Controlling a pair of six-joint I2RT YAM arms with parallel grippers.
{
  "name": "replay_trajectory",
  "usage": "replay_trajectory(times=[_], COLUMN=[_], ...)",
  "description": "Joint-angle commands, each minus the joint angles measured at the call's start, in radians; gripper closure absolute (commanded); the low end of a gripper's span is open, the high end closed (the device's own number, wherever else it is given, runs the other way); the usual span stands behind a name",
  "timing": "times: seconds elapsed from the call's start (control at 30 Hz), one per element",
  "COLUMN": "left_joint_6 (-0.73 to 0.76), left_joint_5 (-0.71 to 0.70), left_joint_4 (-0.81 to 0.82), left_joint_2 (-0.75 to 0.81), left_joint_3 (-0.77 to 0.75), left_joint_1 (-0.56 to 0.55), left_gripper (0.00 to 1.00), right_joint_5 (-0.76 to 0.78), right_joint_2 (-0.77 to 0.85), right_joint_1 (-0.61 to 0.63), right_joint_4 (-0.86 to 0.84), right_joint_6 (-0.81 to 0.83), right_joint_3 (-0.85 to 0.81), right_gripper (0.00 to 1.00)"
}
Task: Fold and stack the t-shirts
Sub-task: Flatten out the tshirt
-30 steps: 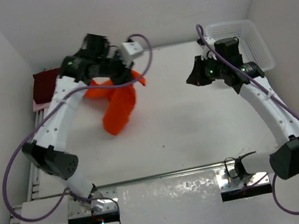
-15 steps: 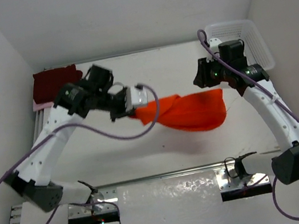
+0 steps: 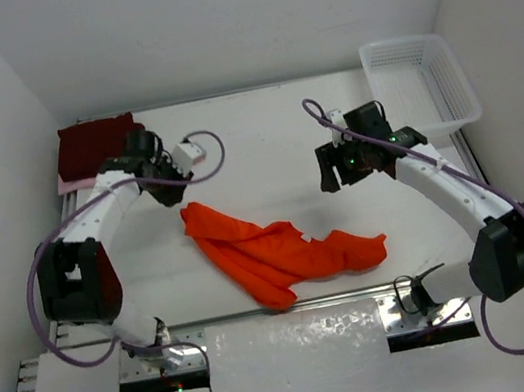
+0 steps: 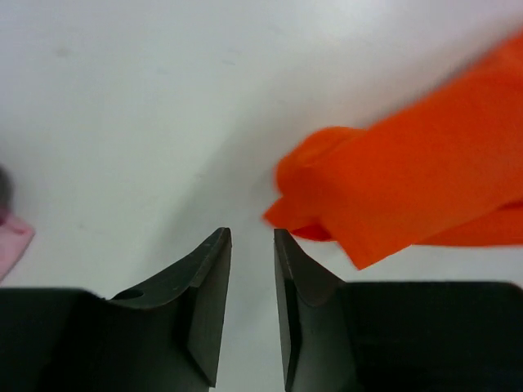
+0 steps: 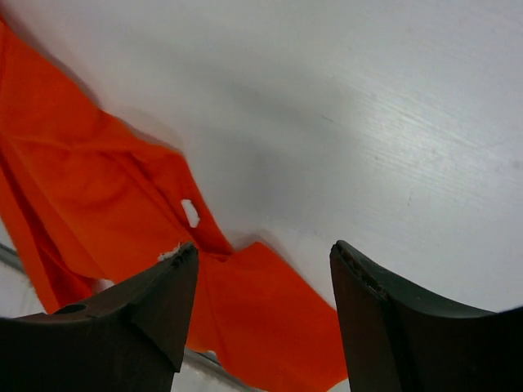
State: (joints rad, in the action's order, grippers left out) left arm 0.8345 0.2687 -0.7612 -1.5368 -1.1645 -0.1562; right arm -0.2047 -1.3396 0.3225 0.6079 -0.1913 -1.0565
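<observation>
At the near edge of the table (image 3: 272,138), just beyond the metal rail (image 3: 291,304), the orange t-shirt (image 3: 272,253) lies crumpled in a loose diagonal heap, with several layers bunched over one another. Neither gripper touches it.

1. Left gripper (image 4: 251,237): positioned over bare table beside the shirt's far left corner. The jaws stand a narrow gap apart, with nothing between them.
2. Right gripper (image 5: 265,249): positioned above the shirt's right end. The jaws are spread wide and hold nothing.

Step in hand, as judged: the orange shirt is down on the work surface but not yet flattened or folded. The next move calls for each gripper to descend on a separate edge or corner, pinch a single layer and draw the cloth flat. Bunched folds make a multi-layer pinch likely.

At the far left corner, well apart from the orange shirt, the maroon t-shirt (image 3: 95,142) rests folded on the pink t-shirt (image 3: 65,182); this is the stack to be joined. A white lattice basket (image 3: 412,40) occupies the far right corner.

Surface: white, smooth, slightly glossy. Plain white walls (image 3: 211,22) enclose the far side and both flanks.
</observation>
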Motion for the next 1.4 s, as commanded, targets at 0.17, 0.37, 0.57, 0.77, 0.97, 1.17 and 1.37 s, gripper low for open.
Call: replay_trajectory(times=[0.17,0.37,0.57,0.77,0.97,1.17,1.37], left_joint_6=[-0.588,-0.145,-0.081,-0.025,-0.045,0.031,0.069], left_joint_5=[0.193,0.068,-0.16,-0.207,-0.163,0.016,-0.113], left_joint_4=[0.056,0.032,0.285,0.289,0.254,0.133,0.129], left_joint_2=[-0.166,-0.024,0.081,0.006,-0.026,0.125,0.11], left_joint_3=[-0.337,-0.125,0.181,0.219,0.203,0.19,0.273], left_joint_1=[0.308,-0.044,-0.262,-0.286,-0.296,-0.296,-0.354], left_gripper=[0.62,0.49,0.43,0.46,0.62,0.53,0.51], right_joint_5=[0.119,0.172,0.033,-0.064,-0.097,-0.075,-0.076], right_joint_2=[-0.027,0.052,0.138,0.146,0.14,0.151,0.149], right_joint_1=[-0.002,-0.01,-0.132,-0.132,-0.134,-0.132,-0.131], right_joint_4=[0.089,0.162,0.116,0.047,0.024,0.023,0.019], right_joint_6=[0.007,-0.029,-0.123,-0.168,-0.183,-0.183,-0.177], right_joint_3=[0.073,0.243,0.429,0.521,0.546,0.556,0.543], right_gripper=[0.39,0.31,0.3,0.3,0.32,0.31,0.31])
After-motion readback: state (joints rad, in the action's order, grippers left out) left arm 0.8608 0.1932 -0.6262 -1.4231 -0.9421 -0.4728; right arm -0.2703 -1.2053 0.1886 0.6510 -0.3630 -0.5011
